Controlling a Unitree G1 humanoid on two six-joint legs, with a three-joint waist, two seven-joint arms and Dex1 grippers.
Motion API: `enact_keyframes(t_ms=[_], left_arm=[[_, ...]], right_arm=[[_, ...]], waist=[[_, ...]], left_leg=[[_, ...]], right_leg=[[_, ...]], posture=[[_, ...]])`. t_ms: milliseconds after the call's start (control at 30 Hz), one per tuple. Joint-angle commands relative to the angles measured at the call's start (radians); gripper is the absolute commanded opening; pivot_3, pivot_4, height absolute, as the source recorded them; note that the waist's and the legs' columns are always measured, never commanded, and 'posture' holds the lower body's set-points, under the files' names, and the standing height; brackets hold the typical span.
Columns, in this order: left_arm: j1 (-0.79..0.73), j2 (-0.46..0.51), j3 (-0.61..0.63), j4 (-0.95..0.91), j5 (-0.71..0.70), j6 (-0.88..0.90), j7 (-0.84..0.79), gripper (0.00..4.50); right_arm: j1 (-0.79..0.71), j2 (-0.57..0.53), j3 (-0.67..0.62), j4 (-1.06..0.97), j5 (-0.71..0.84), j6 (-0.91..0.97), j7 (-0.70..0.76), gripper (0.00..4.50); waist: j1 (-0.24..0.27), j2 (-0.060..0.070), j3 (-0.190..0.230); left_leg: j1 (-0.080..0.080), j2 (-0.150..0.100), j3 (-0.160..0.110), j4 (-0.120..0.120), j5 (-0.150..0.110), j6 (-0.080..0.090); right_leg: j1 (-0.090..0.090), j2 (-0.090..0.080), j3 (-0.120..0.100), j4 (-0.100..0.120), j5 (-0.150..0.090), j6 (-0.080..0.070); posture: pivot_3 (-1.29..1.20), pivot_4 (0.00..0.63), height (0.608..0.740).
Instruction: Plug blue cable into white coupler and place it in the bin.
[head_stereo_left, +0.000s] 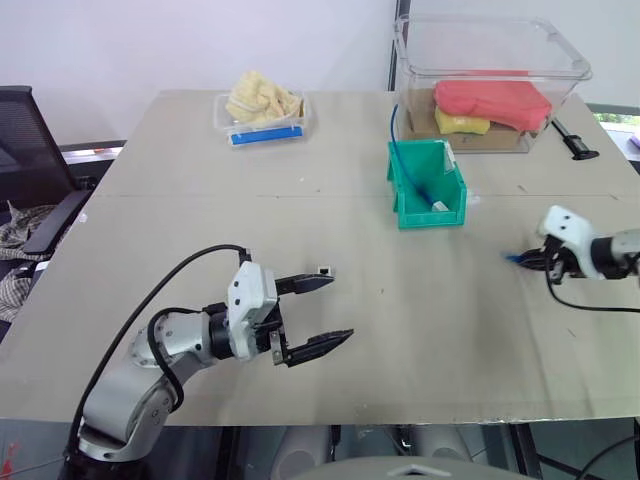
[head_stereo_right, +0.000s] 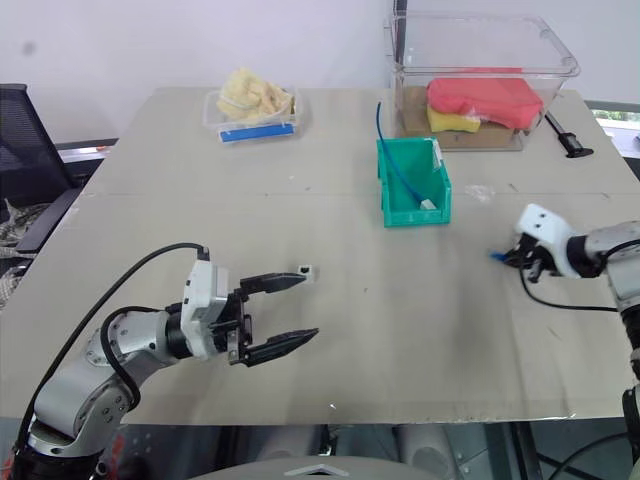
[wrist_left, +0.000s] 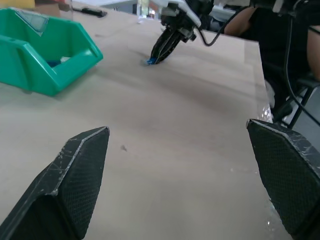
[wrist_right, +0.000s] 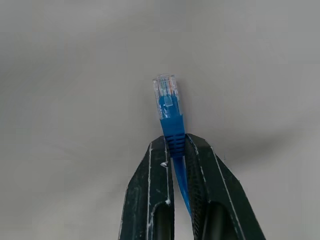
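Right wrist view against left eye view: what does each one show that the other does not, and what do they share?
Right wrist view: the clear plug in detail, standing out past the jaws, which clamp the blue boot behind it. Left eye view: the coupler loose on the table near the open left gripper, and the green bin farther back. Both: the right gripper shut on the end of the cable, with the table behind it.

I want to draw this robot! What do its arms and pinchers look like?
Each arm is silver-grey metal with rounded joints and a white block at the wrist. The left gripper and right gripper each have two black pointed fingers with a bumpy texture. Black cables loop along both arms.
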Motion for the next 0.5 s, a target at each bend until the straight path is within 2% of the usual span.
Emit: enact_keyframes(t_ms=[33,133,300,433,467,500], left_arm=[[-0.010,0.012,-0.023,0.007,0.052,-0.021,0.010,4.50],[-0.036,0.025,-0.056,0.020,0.096,-0.002,0.018,4.50],[-0.078,0.037,-0.092,0.043,0.142,0.004,0.025,4.50],[-0.170,0.037,-0.166,0.088,0.195,0.024,0.019,4.50],[-0.191,0.036,-0.182,0.094,0.202,0.033,0.017,4.50],[-0.229,0.029,-0.201,0.104,0.208,0.053,0.022,4.50]], right_arm=[[0.045,0.013,0.045,-0.318,0.048,0.130,0.012,0.07],[0.047,0.068,0.153,-0.450,-0.010,0.204,-0.043,0.07],[0.019,0.111,0.266,-0.442,-0.087,0.199,-0.060,0.07],[0.038,0.102,0.254,-0.425,-0.062,0.131,-0.026,1.47],[0.052,0.099,0.231,-0.440,-0.042,0.127,-0.025,1.73],[0.086,0.096,0.172,-0.480,0.015,0.130,-0.021,2.22]], waist=[[0.003,0.001,0.001],[0.006,0.001,0.001],[0.005,-0.002,-0.001],[0.006,-0.003,-0.001],[0.010,-0.003,-0.001],[0.010,-0.003,-0.002]], left_leg=[[-0.001,0.000,-0.001,0.000,0.000,0.000],[-0.001,-0.001,-0.001,0.000,0.000,0.000],[-0.001,-0.002,-0.002,0.001,0.000,0.000],[0.000,-0.002,-0.002,0.001,0.000,0.000],[0.000,-0.003,-0.002,0.001,0.000,0.000],[-0.001,-0.003,-0.004,0.001,0.000,0.000]], right_leg=[[0.000,0.000,-0.001,0.000,0.000,0.000],[0.000,-0.001,-0.002,0.000,0.000,0.000],[0.001,-0.001,-0.002,0.000,0.000,0.000],[0.001,-0.001,-0.003,0.000,0.000,0.000],[0.001,-0.001,-0.003,0.000,0.000,0.000],[0.002,-0.001,-0.004,0.000,0.000,0.000]], posture=[[0.00,0.150,0.739],[0.00,0.150,0.739],[0.00,0.150,0.739],[0.00,0.150,0.739],[0.00,0.150,0.739],[0.00,0.150,0.739]])
